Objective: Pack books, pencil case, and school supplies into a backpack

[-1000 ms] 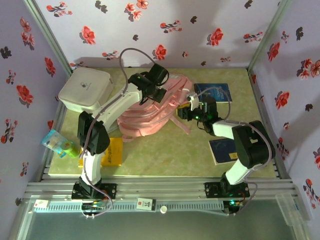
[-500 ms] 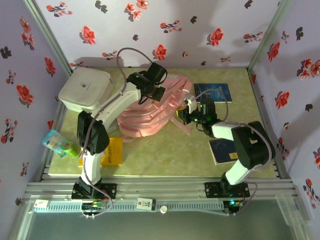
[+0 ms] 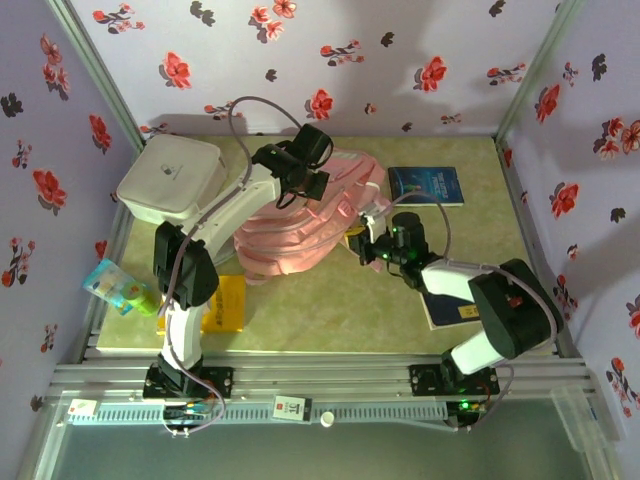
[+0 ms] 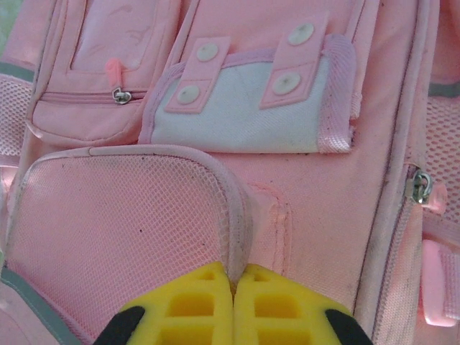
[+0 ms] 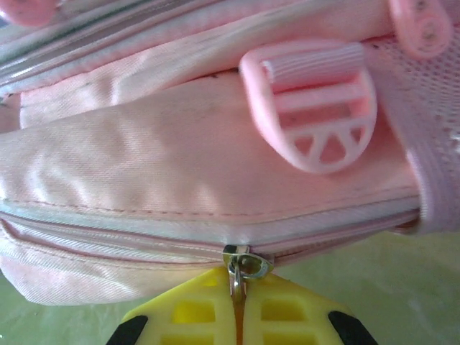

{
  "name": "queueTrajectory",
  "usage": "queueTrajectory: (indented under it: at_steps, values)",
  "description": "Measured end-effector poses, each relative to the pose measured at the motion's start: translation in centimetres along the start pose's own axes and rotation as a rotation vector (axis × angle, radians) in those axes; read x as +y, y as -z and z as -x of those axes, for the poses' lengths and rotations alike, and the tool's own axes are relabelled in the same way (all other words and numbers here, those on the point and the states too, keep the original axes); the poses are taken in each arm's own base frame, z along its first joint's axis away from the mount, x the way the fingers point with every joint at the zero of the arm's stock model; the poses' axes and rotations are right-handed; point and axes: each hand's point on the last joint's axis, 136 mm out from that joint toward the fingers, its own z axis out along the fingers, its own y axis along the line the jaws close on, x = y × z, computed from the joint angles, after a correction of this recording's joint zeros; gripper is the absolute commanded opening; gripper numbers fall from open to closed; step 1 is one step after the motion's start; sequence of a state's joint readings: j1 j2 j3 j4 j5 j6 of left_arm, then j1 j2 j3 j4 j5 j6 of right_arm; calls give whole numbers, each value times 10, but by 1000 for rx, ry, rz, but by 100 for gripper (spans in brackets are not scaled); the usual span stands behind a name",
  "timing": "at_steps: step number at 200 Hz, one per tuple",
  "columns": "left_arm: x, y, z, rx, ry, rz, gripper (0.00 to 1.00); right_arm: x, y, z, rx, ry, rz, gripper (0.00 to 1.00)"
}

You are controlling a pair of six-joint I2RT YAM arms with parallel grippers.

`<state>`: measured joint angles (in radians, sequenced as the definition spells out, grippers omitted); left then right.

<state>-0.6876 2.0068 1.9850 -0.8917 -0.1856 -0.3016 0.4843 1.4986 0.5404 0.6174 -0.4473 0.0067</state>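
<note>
Backpack [image 3: 290, 235] front face up on tabletop [image 3: 330, 300], long axis diagonal, far-right to near-left, visible zip run partly open, left hand [image 4: 232, 287] clenched on front pocket edge [image 4: 236, 230], right hand [image 5: 237, 291] grasping zip pull [image 5: 242, 264], books [image 3: 425, 185] outside on tabletop.

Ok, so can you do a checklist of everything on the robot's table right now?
Surface: pale green table, bare in front of the backpack.
Job's things: pink backpack lying mid-table; blue book at the far right; second blue book partly under the right arm; yellow book near left.
Clutter: white box far left; colourful packet at the left edge, can't tell what it is.
Grippers: left gripper shut, pinching the backpack's mesh pocket edge; right gripper shut on the zip pull.
Cables: grey cable loops off the left arm; no snag seen.
Surroundings: flowery walls; metal rail along the near edge.
</note>
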Motion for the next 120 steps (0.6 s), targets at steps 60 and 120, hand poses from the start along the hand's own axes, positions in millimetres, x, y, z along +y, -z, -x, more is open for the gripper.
queueTrajectory:
  at_steps: [60,120]
  values:
    - [-13,-24,0,31,77,-37,0,38,-12,-20,77,50,-4,4]
    - [-27,-46,-3,57,123,-89,0,54,-18,-35,128,87,-30,5]
